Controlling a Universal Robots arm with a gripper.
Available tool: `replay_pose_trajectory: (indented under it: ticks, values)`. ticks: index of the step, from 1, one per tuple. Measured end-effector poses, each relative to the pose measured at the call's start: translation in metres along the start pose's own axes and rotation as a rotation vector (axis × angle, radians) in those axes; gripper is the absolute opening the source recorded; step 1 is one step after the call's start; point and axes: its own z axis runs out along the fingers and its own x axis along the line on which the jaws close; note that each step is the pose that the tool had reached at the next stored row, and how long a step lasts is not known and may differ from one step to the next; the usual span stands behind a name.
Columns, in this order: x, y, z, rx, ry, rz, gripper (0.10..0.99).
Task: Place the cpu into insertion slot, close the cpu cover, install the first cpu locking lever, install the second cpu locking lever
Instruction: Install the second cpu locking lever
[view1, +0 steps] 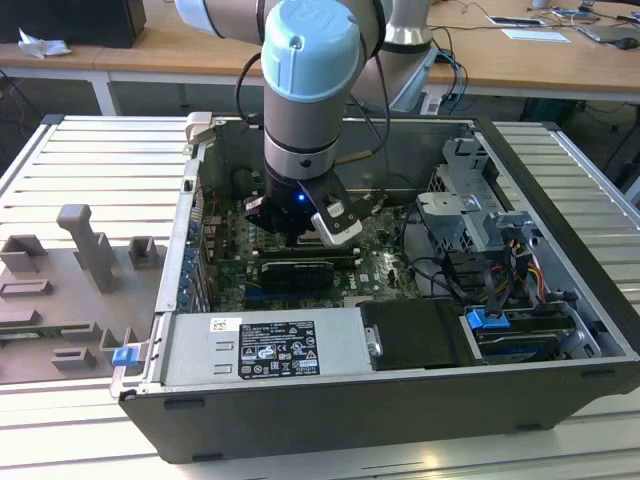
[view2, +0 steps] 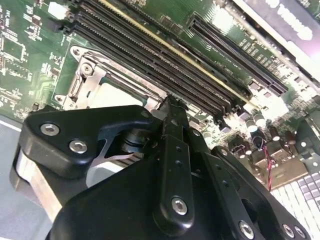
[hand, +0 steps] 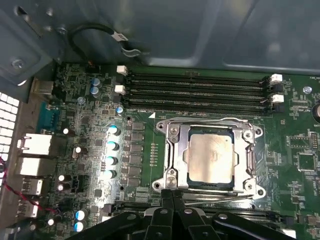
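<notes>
First wrist view: the black two-fingered gripper (hand: 172, 196) is seen nearest the camera, its fingertips drawn together with no gap between them and nothing held. The tips are set at the near edge of the small square dark insertion slot with the silvery metal rim (hand: 211, 159), by a screw at the socket frame's corner; contact cannot be confirmed. The small flat square cpu with the pale silvery-beige metal face (hand: 211, 157) is seated flat inside the slot. The thin square silvery cpu cover frame (hand: 178, 150) lies down around the chip, the chip showing through its window. Thin wire locking levers (hand: 210, 121) run along the socket's far and near edges; whether they are latched cannot be told. Beyond the socket, long narrow black memory slots (hand: 197, 90) run parallel to its far edge, close by, with little free board between. Farther still stands the grey sheet-metal case wall (hand: 210, 35).

In the second wrist view the closed tips (view2: 171, 107) sit just beside the memory slots (view2: 150, 55).

In the exterior view the arm reaches down into the open grey computer case (view1: 330, 400), with case walls standing on all sides.
</notes>
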Motion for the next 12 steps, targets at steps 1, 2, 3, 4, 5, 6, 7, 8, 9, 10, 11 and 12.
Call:
replay_pose_trajectory:
  ticks: [1,2,3,4,5,6,7,8,9,10,11,12]
  values:
    - [0.0007,-0.0006,0.0022,-0.002,-0.0001,0.000,0.106]
    - [0.0015,-0.0009,0.0029,-0.003,-0.0001,0.000,0.106]
    - [0.0026,-0.0011,0.0035,-0.005,-0.0003,0.000,0.106]
    - [0.0036,-0.0012,0.0041,-0.006,-0.0006,0.000,0.106]
    - [0.0046,-0.0013,0.0047,-0.007,-0.0008,0.000,0.106]
    - [0.0056,-0.0018,0.0063,-0.010,-0.0009,0.000,0.106]
    - [0.0057,-0.0021,0.0070,-0.012,-0.0009,-0.001,0.106]
    - [0.0059,-0.0022,0.0078,-0.013,-0.0010,-0.001,0.106]
    - [0.0062,-0.0026,0.0095,-0.018,-0.0013,-0.001,0.106]
    - [0.0064,-0.0027,0.0101,-0.019,-0.0012,-0.001,0.106]
    - [0.0068,-0.0028,0.0109,-0.023,-0.0016,-0.001,0.106]
    - [0.0070,-0.0029,0.0114,-0.026,-0.0021,-0.001,0.106]
